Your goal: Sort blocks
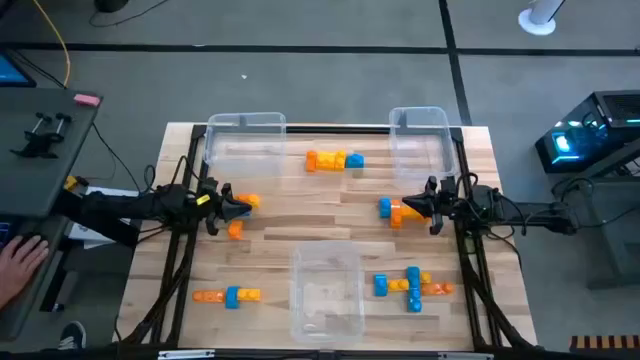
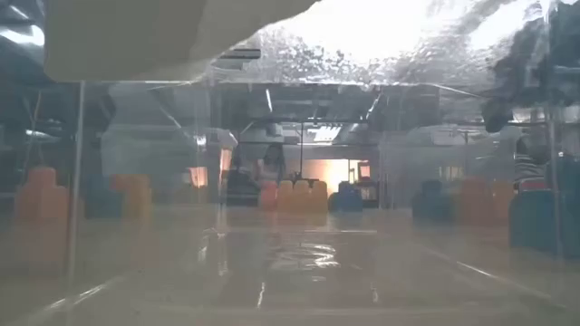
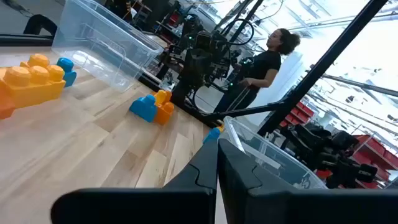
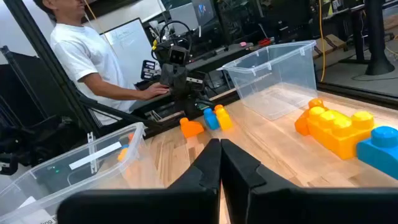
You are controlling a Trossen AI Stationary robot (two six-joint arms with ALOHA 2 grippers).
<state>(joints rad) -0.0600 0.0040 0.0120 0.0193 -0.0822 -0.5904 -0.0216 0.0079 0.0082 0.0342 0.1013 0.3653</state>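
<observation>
Wooden table (image 1: 300, 230) holds three empty bins, blocks (image 1: 335, 160) scattered between them | left gripper (image 1: 243, 207) and right gripper (image 1: 408, 208) both pressed together, holding nothing | sorting not begun | you next spread one gripper over its nearest block.

The tabletop (image 1: 300, 235) was evenly lit from above; the low view was hazed and glare-streaked through clear plastic.

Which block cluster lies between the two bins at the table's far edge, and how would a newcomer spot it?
Start at the wooden table in the high view and find the two clear bins at its far edge. Between them lies a short row of blocks. It is orange with a yellow middle and a blue end, and no gripper is near it.
</observation>
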